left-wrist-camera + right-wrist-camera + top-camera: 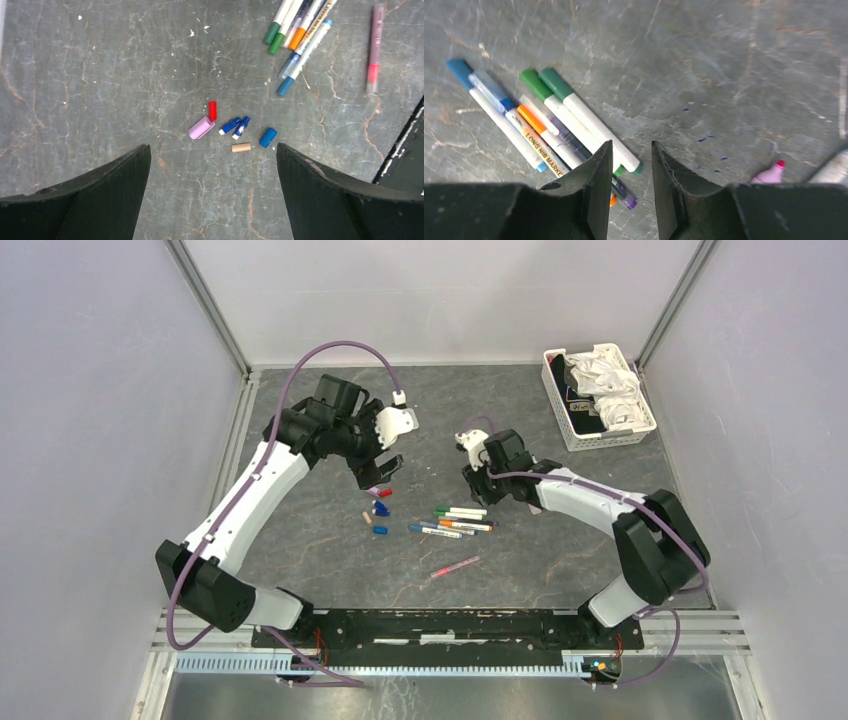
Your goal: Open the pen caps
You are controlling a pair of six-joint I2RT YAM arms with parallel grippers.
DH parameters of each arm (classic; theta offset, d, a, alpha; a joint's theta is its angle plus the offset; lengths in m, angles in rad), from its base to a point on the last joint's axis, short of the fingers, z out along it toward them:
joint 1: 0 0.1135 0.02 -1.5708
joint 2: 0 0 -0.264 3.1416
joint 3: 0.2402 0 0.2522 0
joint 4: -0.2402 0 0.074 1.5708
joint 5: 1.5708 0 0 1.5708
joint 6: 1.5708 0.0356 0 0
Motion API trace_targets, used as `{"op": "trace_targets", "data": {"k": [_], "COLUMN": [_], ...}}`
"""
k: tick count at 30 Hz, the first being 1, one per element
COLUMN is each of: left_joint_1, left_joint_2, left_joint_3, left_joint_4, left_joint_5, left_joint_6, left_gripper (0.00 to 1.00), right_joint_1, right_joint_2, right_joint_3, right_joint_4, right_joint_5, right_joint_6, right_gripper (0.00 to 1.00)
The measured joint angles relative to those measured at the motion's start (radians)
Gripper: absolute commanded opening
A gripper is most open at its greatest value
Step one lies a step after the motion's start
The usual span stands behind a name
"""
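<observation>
Several loose pen caps lie in a small cluster on the grey table: a red cap (212, 110), a lilac cap (201, 128), two dark blue pieces (235, 126), a blue cap (268, 137) and a tan cap (241, 147). From above the cluster (378, 510) sits just below my left gripper (378, 476). My left gripper (212, 150) hangs over it, wide open and empty. A bundle of white pens (554, 120) with green, orange and blue ends lies beside my right gripper (631, 144), which is open by a narrow gap with nothing in it.
A lone pink pen (455, 566) lies nearer the front, apart from the pen bundle (458, 521). A white slotted basket (597, 397) holding crumpled white material stands at the back right. Small blue ink marks (704, 139) dot the table.
</observation>
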Motion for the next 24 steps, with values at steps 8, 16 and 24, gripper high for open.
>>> {"op": "trace_targets", "data": {"k": [8,16,24], "left_joint_1": [0.000,0.000,0.000], "left_joint_2": [-0.010,-0.042,-0.042], "left_joint_3": [0.000,-0.019,-0.019], "left_joint_4": [-0.074,-0.135,-0.170], "left_joint_5": [0.060,0.090,0.084], "left_joint_6": [0.009,0.039,0.058], "left_gripper": [1.00,1.00,1.00], "right_joint_1": [0.039,0.051,0.052], "right_joint_2": [0.106,0.145,0.166], "right_joint_3": [0.000,0.006,0.006], "right_joint_4": [-0.026,-0.015,0.013], "right_joint_5": [-0.040,-0.065,-0.069], "right_joint_6": [-0.069,-0.083,-0.087], "right_gripper": [0.36,0.36,0.31]}}
